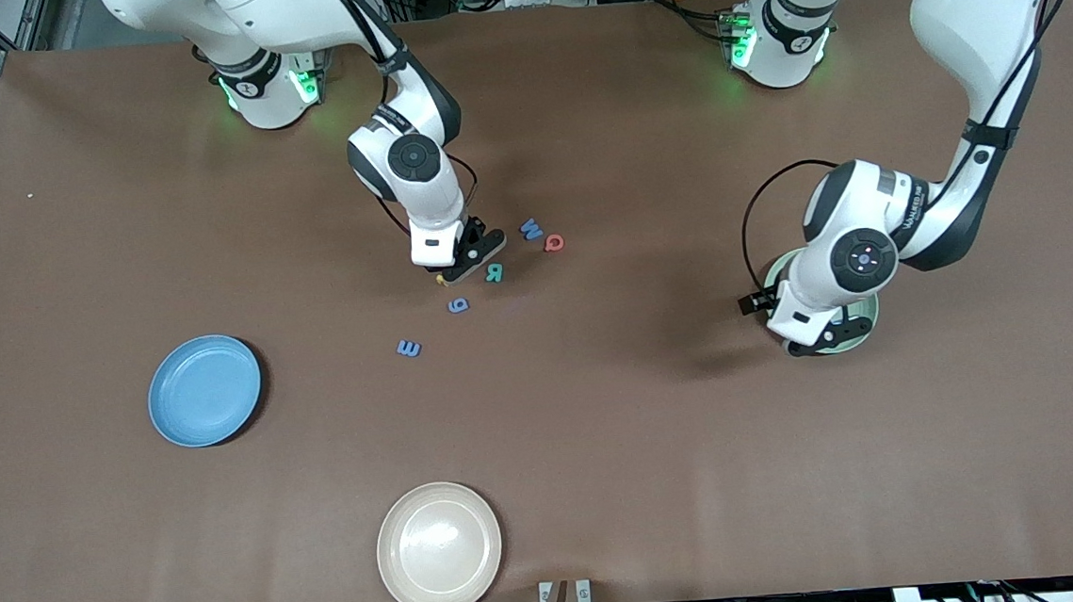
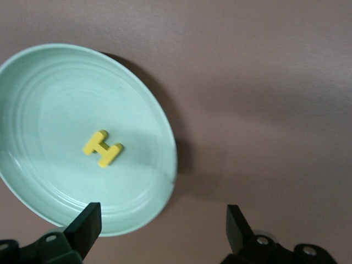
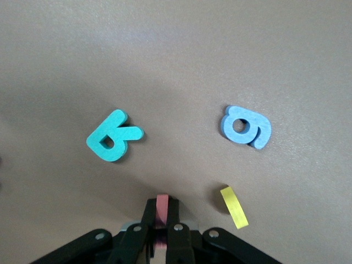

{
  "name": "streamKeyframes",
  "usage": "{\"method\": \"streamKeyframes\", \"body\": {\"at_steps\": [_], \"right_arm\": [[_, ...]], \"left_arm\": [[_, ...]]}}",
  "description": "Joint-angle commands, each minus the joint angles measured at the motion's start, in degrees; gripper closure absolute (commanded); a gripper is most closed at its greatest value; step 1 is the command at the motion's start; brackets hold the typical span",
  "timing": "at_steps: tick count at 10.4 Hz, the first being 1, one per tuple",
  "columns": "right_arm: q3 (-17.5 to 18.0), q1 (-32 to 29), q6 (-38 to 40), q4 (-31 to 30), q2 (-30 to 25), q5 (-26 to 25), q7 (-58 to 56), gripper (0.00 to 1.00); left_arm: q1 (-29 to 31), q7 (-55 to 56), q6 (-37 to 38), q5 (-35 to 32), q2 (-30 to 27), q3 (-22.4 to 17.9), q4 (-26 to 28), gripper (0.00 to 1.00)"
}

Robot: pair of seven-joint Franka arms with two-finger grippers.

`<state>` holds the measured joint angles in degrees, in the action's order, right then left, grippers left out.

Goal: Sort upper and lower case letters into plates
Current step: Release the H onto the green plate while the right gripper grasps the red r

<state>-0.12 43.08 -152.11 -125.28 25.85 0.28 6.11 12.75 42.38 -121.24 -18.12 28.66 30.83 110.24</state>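
- Brown table (image 1: 602, 429) is shared by both arms, with three plates spread around it.
- Right gripper (image 1: 445, 271) is parked low among the loose letters mid-table; its fingers (image 3: 160, 212) are pinched nearly together, and what's between them can't be made out.
- Teal letter (image 3: 113, 136), blue letter (image 3: 247, 127) and yellow letter (image 3: 234, 207) are seen just past it, the yellow one propped on edge.
- Left gripper (image 2: 162, 231) is held over the mint plate (image 2: 165, 126), spread wide and holding nothing.
- Yellow H (image 2: 102, 148) is lying flat in that plate.
- Blue plate (image 1: 205, 390) and beige plate (image 1: 439, 547) are set nearer the front camera.
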Motion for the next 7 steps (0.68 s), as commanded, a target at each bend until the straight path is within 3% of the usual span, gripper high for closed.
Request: {"method": "streamKeyframes", "body": {"at_steps": [1,7], "right_arm": [[0.2,-1.5,0.7,-0.7,-3.1,1.0,0.2,1.0],[-0.1,-9.6,4.9,0.2,-7.3,1.0,0.0,1.0]], "left_arm": [[-1.4,4.1,1.2,0.0,-0.8,1.0,-0.3,0.11],[-12.3,20.8,0.7,9.1,-0.3,1.0,-2.2,0.13]]}}
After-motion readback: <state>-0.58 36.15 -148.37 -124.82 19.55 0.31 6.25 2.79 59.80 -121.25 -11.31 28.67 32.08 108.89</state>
